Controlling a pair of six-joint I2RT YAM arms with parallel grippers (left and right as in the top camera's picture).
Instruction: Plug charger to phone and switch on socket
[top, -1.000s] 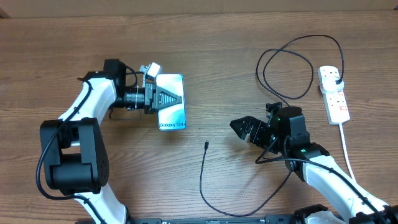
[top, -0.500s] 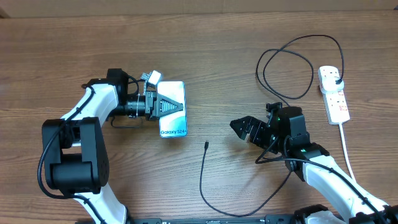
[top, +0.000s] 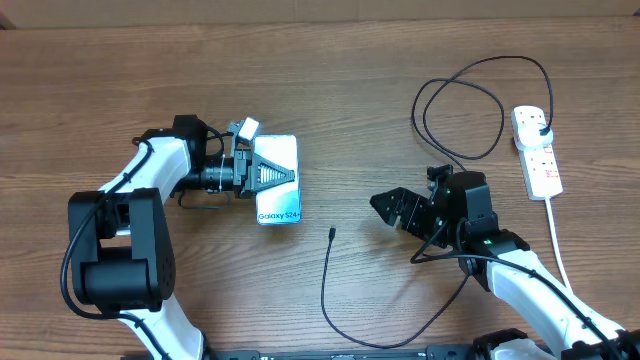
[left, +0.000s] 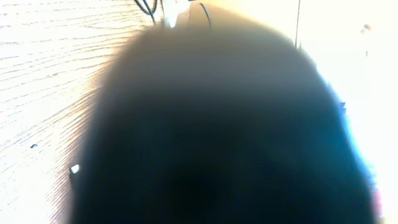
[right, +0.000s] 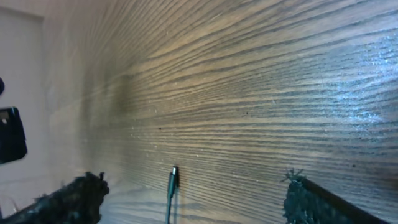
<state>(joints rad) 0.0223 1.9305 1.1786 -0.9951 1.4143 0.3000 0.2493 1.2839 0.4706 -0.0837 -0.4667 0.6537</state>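
Observation:
The phone (top: 279, 205) is held above the wooden table at centre left, its lit screen reading "Galaxy S24+". My left gripper (top: 288, 175) reaches in from the left and lies shut across the screen, fingertips near the phone's right edge. The left wrist view is filled by a dark blur. The charger (top: 325, 290) is a thin black cable; its small plug tip (top: 331, 233) rests on the table, also seen in the right wrist view (right: 173, 177). My right gripper (top: 395, 208) stands open just right of that tip, fingers (right: 68, 199) either side of it. The socket (top: 537, 150) lies far right.
The black cable loops (top: 460, 110) at the back right and ends in a black plug (top: 541, 125) seated in the socket's far outlet. The socket's white cord (top: 556, 240) runs down the right edge, past my right arm (top: 520, 280). Bare wood (top: 350, 120) separates phone and cable.
The phone and my left gripper have moved together a little toward the front of the table. The right arm and the cable tip have stayed put.

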